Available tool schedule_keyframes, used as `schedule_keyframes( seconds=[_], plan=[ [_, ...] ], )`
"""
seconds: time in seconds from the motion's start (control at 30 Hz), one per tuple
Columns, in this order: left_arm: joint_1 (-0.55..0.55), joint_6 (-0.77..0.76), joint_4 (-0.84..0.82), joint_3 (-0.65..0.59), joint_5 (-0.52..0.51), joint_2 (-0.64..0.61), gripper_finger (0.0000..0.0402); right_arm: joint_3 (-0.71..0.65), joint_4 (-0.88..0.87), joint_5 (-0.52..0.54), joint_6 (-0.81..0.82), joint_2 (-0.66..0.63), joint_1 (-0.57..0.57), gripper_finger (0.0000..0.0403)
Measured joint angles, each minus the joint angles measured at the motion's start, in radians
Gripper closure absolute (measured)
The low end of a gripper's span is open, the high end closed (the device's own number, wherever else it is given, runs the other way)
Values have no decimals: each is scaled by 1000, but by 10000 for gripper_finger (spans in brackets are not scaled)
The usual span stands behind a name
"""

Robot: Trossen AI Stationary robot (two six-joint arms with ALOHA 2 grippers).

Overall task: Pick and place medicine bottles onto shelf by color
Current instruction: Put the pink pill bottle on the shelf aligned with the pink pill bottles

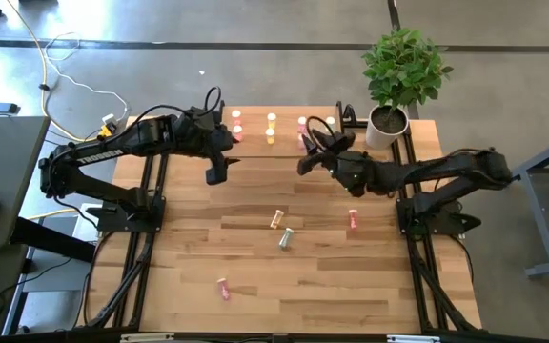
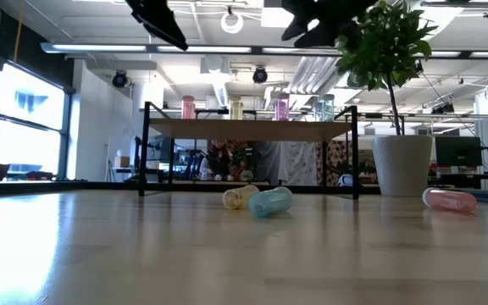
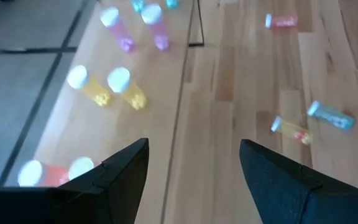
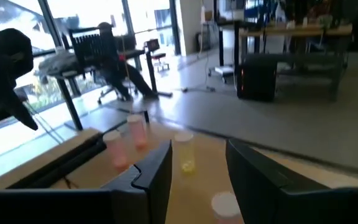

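The shelf, light wood on thin black legs, stands at the table's far edge. Upright white-capped bottles stand on it in pairs: red-orange, yellow and pink, with a pale one at the right end. Several bottles lie on their sides on the table: yellow, pale green, pink and another pink. My left gripper is open and empty, raised over the shelf's near left part. My right gripper is open and empty, raised near the shelf's right part.
A potted plant in a white pot stands at the table's far right corner, beside the shelf. Black rails run along both sides of the table. The lying bottles are spread over the middle and near part of the table.
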Motion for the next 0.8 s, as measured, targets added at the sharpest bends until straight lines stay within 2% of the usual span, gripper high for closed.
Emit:
schedule_keyframes(
  seconds=[0.23,0.4,0.6,0.8],
  plan=[
    [2,-35,-44,0,11,0,159,222,-612,-49,298,-62,40,260],
    [2,-79,-54,0,12,0,159,352,-961,-220,543,-63,43,260],
    [2,-129,-59,0,10,0,159,378,-1267,-427,802,-63,43,260],
    [1,-133,-59,0,-5,0,159,291,-1329,-604,900,-62,55,260]
  ],
)
